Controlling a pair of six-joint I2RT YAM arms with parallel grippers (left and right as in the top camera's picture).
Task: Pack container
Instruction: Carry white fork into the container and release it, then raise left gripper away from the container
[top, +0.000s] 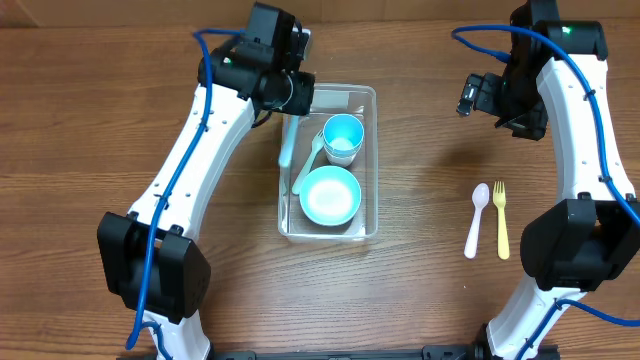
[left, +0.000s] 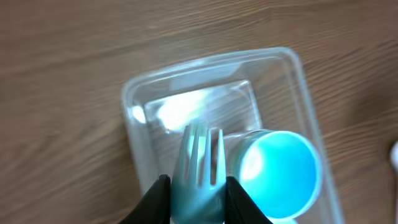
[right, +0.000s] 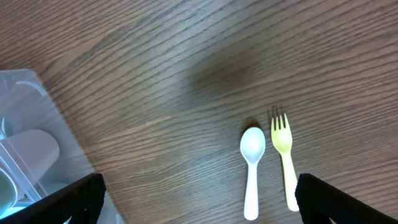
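Note:
The clear rectangular container (top: 372, 97) sits mid-table and holds a teal cup (top: 343, 134), a teal bowl (top: 330, 195) and a pale teal fork (top: 308, 166). My left gripper (top: 291, 103) hangs over the container's far left corner, shut on a teal fork (top: 288, 141). In the left wrist view the fork (left: 199, 163) is pinched between the black fingers (left: 155, 199), tines pointing over the container (left: 287, 57) beside the cup (left: 281, 168). My right gripper (top: 474, 95) is open above bare table at the far right, jaws wide in its wrist view (right: 199, 190).
A white spoon (top: 477, 220) and a yellow fork (top: 500, 218) lie side by side on the wood to the right of the container; the right wrist view shows the spoon (right: 252, 167) and fork (right: 284, 155) too. The container's corner (right: 25, 118) shows at that view's left edge.

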